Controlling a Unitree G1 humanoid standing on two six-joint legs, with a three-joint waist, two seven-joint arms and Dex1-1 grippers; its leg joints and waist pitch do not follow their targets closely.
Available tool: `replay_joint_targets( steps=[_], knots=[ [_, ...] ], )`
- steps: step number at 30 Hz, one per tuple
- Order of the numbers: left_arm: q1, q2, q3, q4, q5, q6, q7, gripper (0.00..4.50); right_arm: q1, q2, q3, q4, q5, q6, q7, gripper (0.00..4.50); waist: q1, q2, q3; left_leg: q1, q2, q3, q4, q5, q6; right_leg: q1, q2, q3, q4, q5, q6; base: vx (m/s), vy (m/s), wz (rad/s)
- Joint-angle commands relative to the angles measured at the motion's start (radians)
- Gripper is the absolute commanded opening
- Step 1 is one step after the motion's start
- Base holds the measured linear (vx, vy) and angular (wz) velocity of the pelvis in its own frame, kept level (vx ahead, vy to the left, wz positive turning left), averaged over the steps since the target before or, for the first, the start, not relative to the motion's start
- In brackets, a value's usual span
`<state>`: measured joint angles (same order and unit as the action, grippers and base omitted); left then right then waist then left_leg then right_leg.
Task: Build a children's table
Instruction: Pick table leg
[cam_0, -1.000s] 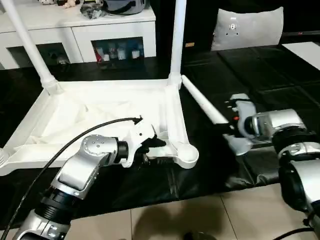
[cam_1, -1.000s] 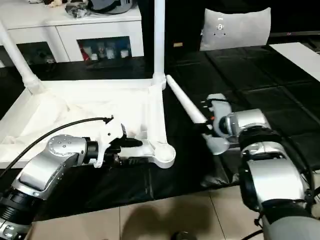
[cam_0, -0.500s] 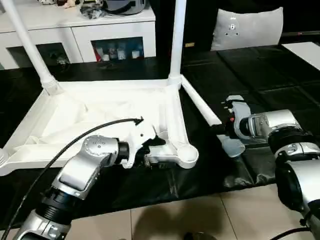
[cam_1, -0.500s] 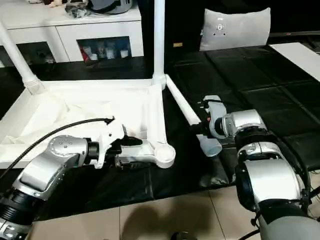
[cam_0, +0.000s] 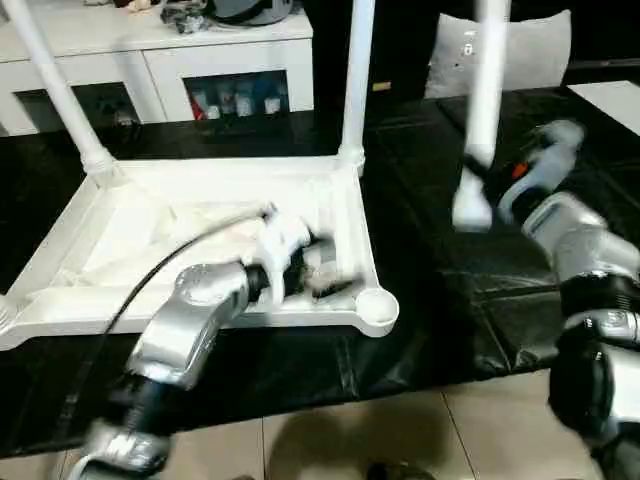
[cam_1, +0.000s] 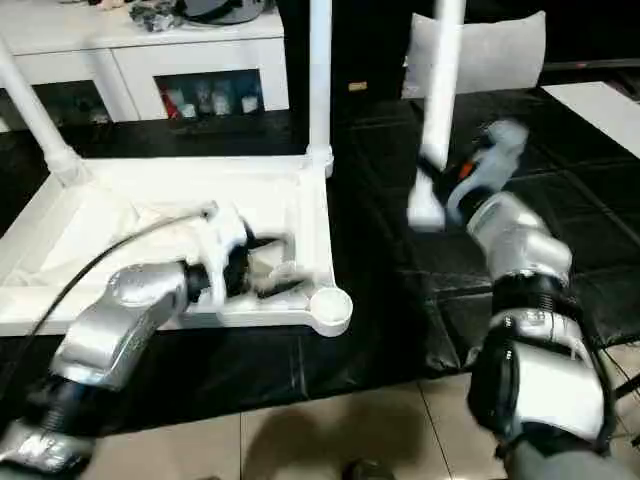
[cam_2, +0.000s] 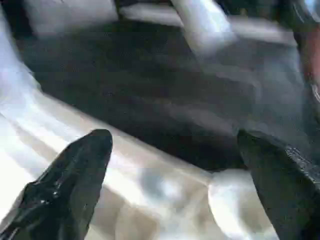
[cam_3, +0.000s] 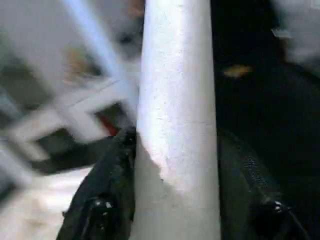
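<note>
Right up front, tan floor tiles meet the edge of the black mat. On that mat lies the children's table top, upside down, ribbed underside showing, and its nearest round corner socket is bare. Just beside that socket, over the near rim, hovers the left gripper, its black fingers spread wide with nothing between them. Across to the right, the right gripper is clamped on a loose white leg, holding it nearly upright above the mat, thick end down, well apart from the top. Further back, two legs are fitted: one standing straight at the far right corner, another leaning at the far left. Beyond them, a white cabinet and a grey cushion.
</note>
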<state>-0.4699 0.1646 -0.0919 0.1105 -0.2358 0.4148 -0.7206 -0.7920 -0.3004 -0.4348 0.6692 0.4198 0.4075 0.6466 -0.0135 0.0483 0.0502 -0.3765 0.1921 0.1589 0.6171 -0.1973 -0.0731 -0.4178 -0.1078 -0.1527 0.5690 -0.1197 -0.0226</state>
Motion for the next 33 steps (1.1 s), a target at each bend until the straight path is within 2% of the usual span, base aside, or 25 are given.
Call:
replay_joint_targets(
  steps=[1,3,4,5,6,7,8,9,11,13,22,25,28,29,33],
  knots=[
    [-0.055,-0.048,0.08,0.004,-0.082,0.021,0.067,4.5,0.071,0.045,0.041,-0.156,0.1,0.06,0.143,1.89,0.013,-0.018,-0.081,-0.003,0.019,0.005,-0.057,-0.173,0.137,0.076,-0.038,0.038,-0.073,-0.395,-0.142,0.0,0.0,0.0],
    [-0.094,-0.107,0.137,0.004,-0.165,0.05,0.104,4.5,0.133,0.064,0.092,-0.255,0.16,0.09,0.209,1.89,0.016,-0.023,-0.078,-0.007,0.021,0.004,-0.06,-0.175,0.137,0.077,-0.035,0.035,-0.076,-0.42,-0.135,0.0,0.0,0.0],
    [-0.107,-0.128,0.156,0.003,-0.201,0.064,0.115,4.5,0.152,0.069,0.111,-0.283,0.177,0.1,0.23,1.88,0.024,-0.025,-0.079,-0.001,0.022,0.005,-0.058,-0.179,0.133,0.073,-0.038,0.036,-0.079,-0.433,-0.133,0.0,0.0,0.0],
    [-0.115,-0.141,0.169,0.001,-0.226,0.074,0.122,4.5,0.164,0.071,0.123,-0.298,0.187,0.108,0.243,1.88,0.026,-0.025,-0.077,-0.007,0.022,0.001,-0.061,-0.182,0.128,0.075,-0.038,0.034,-0.079,-0.46,-0.125,0.0,0.0,0.0],
    [-0.129,-0.163,0.187,0.0,-0.259,0.091,0.132,4.5,0.182,0.077,0.139,-0.327,0.204,0.129,0.263,1.88,0.026,-0.029,-0.077,-0.002,0.02,0.003,-0.061,-0.194,0.118,0.07,-0.036,0.032,-0.086,-0.495,-0.106,0.0,0.0,0.0],
    [-0.14,-0.181,0.2,0.0,-0.285,0.104,0.141,4.5,0.197,0.082,0.153,-0.352,0.218,0.149,0.28,1.88,0.031,-0.028,-0.074,0.003,0.018,0.006,-0.06,-0.197,0.113,0.067,-0.036,0.033,-0.091,-0.518,-0.093,0.0,0.0,0.0],
    [-0.152,-0.2,0.214,0.002,-0.308,0.118,0.151,4.5,0.213,0.089,0.167,-0.38,0.229,0.168,0.297,1.88,0.032,-0.03,-0.072,0.001,0.017,0.006,-0.06,-0.196,0.111,0.067,-0.035,0.032,-0.095,-0.529,-0.085,0.0,0.0,0.0],
    [-0.152,-0.2,0.214,0.002,-0.308,0.118,0.151,4.5,0.213,0.089,0.167,-0.38,0.229,0.168,0.297,1.88,0.035,-0.028,-0.073,0.002,0.017,0.004,-0.06,-0.198,0.11,0.067,-0.037,0.03,-0.096,-0.54,-0.078,0.0,0.0,0.0],
    [-0.179,-0.239,0.243,0.015,-0.351,0.147,0.181,4.5,0.251,0.103,0.191,-0.446,0.245,0.209,0.319,1.88,0.042,-0.026,-0.075,0.004,0.02,0.001,-0.064,-0.188,0.102,0.066,-0.037,0.031,-0.097,-0.534,-0.059,0.0,0.0,0.0],
    [-0.197,-0.268,0.256,0.025,-0.378,0.161,0.203,4.5,0.272,0.112,0.217,-0.471,0.253,0.223,0.325,1.88,0.049,-0.025,-0.075,0.002,0.023,0.0,-0.067,-0.183,0.102,0.067,-0.036,0.032,-0.096,-0.508,-0.062,0.0,0.0,0.0],
    [-0.202,-0.297,0.27,0.007,-0.447,0.189,0.21,4.5,0.302,0.124,0.266,-0.51,0.259,0.235,0.324,1.88,0.06,-0.023,-0.077,-0.002,0.026,-0.002,-0.07,-0.147,0.103,0.07,-0.041,0.039,-0.089,-0.448,-0.078,0.0,0.0,0.0],
    [-0.196,-0.303,0.275,-0.008,-0.469,0.187,0.194,4.21,0.323,0.13,0.274,-0.542,0.278,0.257,0.332,1.88,0.066,-0.02,-0.079,-0.005,0.027,-0.003,-0.069,-0.126,0.106,0.071,-0.042,0.041,-0.086,-0.424,-0.078,0.0,0.0,0.0],
    [-0.196,-0.302,0.275,-0.009,-0.479,0.182,0.201,4.03,0.335,0.128,0.286,-0.549,0.28,0.255,0.335,1.88,0.067,-0.021,-0.077,-0.004,0.027,-0.003,-0.071,-0.144,0.096,0.071,-0.043,0.039,-0.088,-0.439,-0.076,0.0,0.0,0.0],
    [-0.196,-0.301,0.272,-0.007,-0.474,0.177,0.204,3.81,0.336,0.129,0.288,-0.546,0.274,0.249,0.328,1.88,0.068,-0.02,-0.075,-0.003,0.026,-0.003,-0.071,-0.155,0.092,0.07,-0.043,0.038,-0.091,-0.458,-0.07,0.0,0.0,0.0],
    [-0.195,-0.298,0.268,-0.002,-0.48,0.174,0.202,3.47,0.342,0.132,0.292,-0.555,0.283,0.255,0.328,1.88,0.071,-0.018,-0.074,-0.002,0.025,-0.004,-0.072,-0.165,0.08,0.069,-0.042,0.037,-0.097,-0.485,-0.046,0.0,0.0,0.0]
  ],
)
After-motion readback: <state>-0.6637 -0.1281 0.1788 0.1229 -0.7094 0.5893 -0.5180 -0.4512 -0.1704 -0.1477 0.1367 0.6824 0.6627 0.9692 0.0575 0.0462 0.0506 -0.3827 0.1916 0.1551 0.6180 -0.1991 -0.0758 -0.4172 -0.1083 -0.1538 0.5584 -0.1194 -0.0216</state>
